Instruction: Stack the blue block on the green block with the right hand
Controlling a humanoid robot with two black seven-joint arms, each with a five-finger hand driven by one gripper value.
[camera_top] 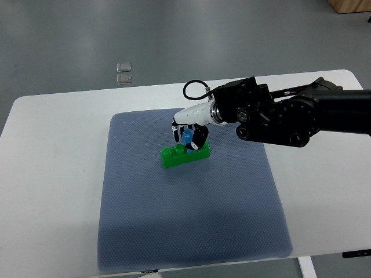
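White table (52,174) fills the view, and on it lies a blue-grey mat (174,226). Beyond the table's far edge, on the grey floor, sits a small clear plastic piece (124,73). Toward the far middle of the mat rests the green block (174,159), long and studded, lying at a slight slant. Right over its middle is the blue block (187,136), held in the curled fingers of the right hand (190,134), touching or just above the green studs; I cannot tell which. The black arm (301,113) behind it reaches in from the right edge.
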